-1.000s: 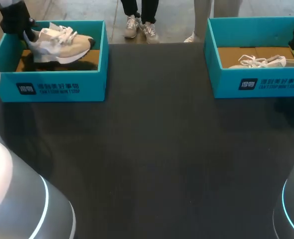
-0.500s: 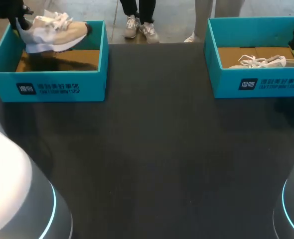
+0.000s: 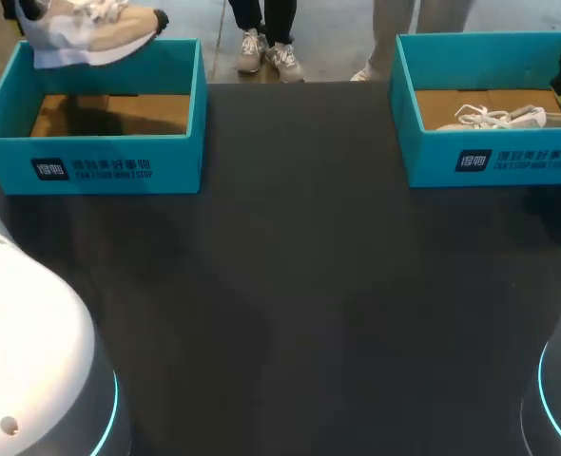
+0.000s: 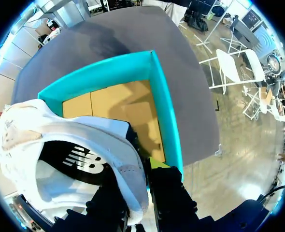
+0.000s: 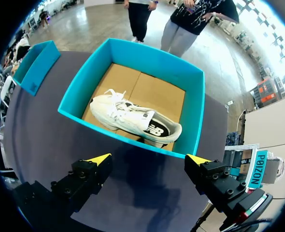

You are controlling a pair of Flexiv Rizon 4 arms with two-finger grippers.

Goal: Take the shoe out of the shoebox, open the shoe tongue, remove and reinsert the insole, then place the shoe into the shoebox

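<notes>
A beige and white shoe (image 3: 90,33) hangs above the far edge of the left teal shoebox (image 3: 100,161), whose cardboard floor is bare. My left gripper (image 4: 140,166) is shut on the heel of this shoe (image 4: 60,145), with the heel collar pinched between its fingers over the box (image 4: 166,111). A second white shoe (image 5: 133,121) sits upright in the right teal shoebox (image 5: 79,92). My right gripper (image 5: 147,159) hangs open above the near wall of that box, apart from the shoe. In the head view that shoe (image 3: 504,117) lies in the right box (image 3: 490,157).
Dark tabletop (image 3: 290,285) stretches between the two boxes and toward the near edge. The boxes stand at the far left and far right. My arms' white bases fill the near corners.
My left arm has lifted the shoe up out of the left box and toward the far left. The right arm and its shoe have not moved.
</notes>
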